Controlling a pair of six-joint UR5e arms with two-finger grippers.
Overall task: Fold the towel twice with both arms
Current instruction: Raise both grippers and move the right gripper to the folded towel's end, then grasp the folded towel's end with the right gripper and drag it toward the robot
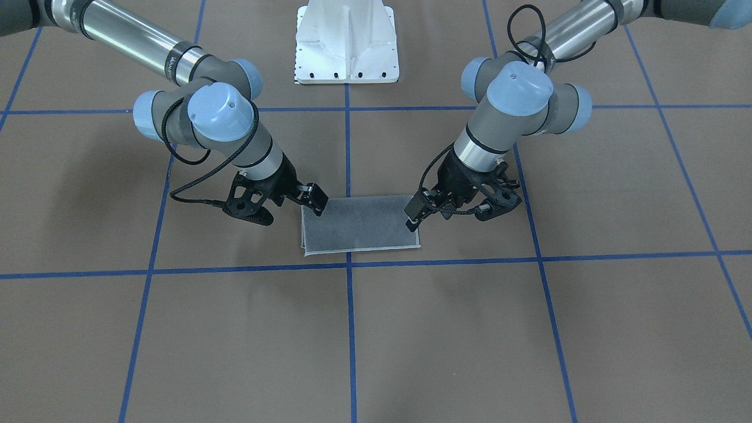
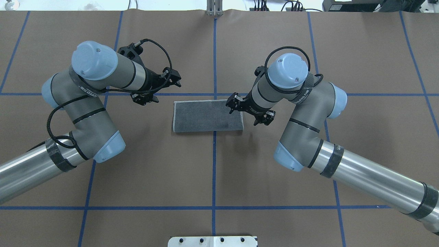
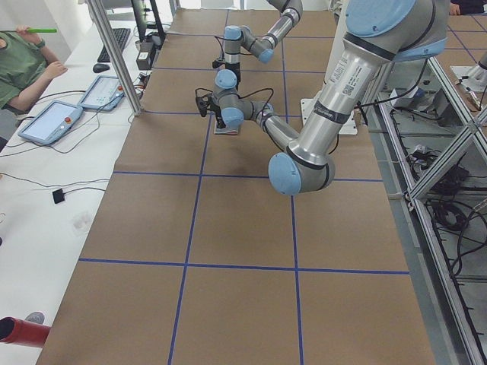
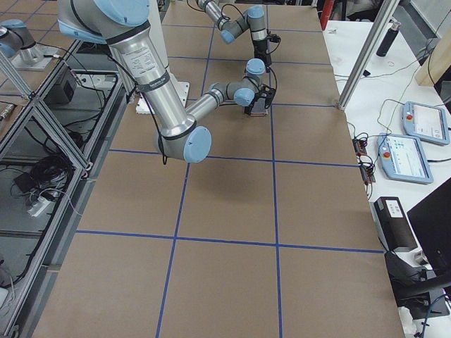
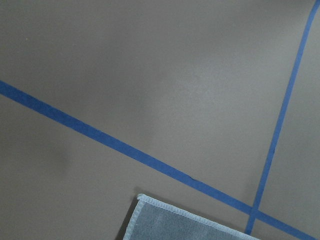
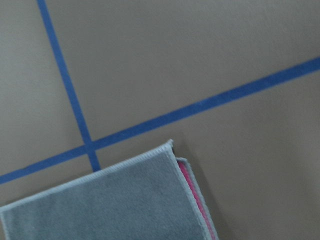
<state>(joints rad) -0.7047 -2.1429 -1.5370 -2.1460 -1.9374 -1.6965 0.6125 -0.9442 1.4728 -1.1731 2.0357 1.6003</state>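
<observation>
Folded once, second fold to come, and both sets of jaws hang released!
The towel (image 2: 207, 116) lies flat, grey face up, mid-counter (image 2: 212, 171). The left gripper (image 2: 159, 88) and right gripper (image 2: 249, 110) grasp nothing. Danger: a pink sliver (image 6: 187, 187) peeks out at one corner, so a pinch catching only the top layer could peel the fold open.

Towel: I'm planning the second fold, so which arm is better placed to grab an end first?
Probably the right. Overhead, the right gripper reaches over a far corner of the towel; the left gripper sits clear of the opposite end.
</observation>
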